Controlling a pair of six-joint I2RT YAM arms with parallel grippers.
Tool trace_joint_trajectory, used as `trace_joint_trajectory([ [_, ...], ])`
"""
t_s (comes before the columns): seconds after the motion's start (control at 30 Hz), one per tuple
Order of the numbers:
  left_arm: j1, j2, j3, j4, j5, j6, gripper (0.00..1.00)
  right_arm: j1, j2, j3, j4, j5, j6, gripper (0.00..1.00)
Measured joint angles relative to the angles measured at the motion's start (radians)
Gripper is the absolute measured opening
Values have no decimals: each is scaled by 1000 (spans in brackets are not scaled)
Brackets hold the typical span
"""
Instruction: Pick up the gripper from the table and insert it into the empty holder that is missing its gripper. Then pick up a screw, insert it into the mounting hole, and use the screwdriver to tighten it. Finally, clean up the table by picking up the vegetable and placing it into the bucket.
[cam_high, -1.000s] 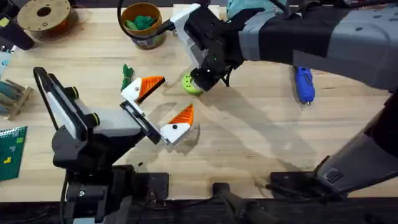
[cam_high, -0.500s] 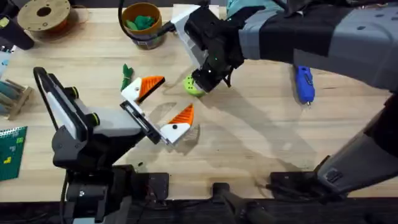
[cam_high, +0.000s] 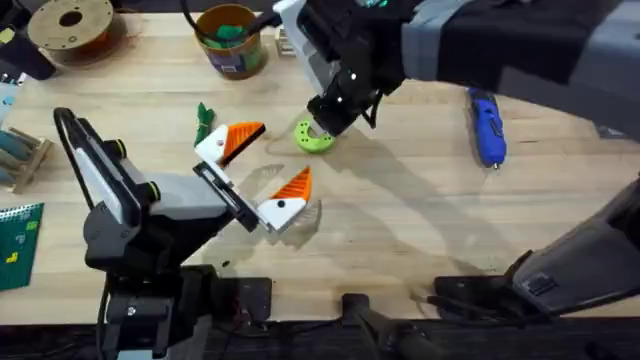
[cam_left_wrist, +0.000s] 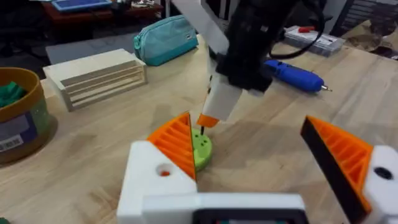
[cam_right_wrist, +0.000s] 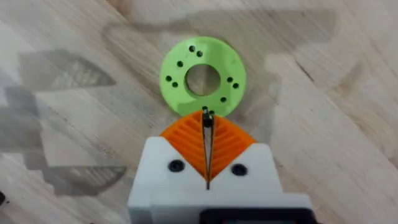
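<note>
Overhead – right fingers (cam_high: 322, 122) pinched together above lime ring (cam_high: 313, 137), left fingers (cam_high: 262, 172) wide – screwdriver (cam_high: 487, 127) apart

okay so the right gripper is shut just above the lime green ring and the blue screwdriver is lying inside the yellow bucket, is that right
Not quite. The blue screwdriver lies on the table, far from the yellow bucket; the overhead view shows it, and the bucket holds something green instead. The rest holds: the right gripper is shut just above the lime green ring, as the right wrist view shows.
</note>
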Motion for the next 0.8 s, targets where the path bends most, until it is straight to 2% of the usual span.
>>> trace_joint_trajectory([
  [0.3, 0, 0, 0, 0, 0, 0, 985, -14, -46, 71, -44, 3, 0, 6],
  [0.53, 0, 0, 0, 0, 0, 0, 985, -74, -112, 124, -73, 3, -25, 6],
  [0.8, 0, 0, 0, 0, 0, 0, 985, -99, -189, 219, -187, 4, -79, 6],
])
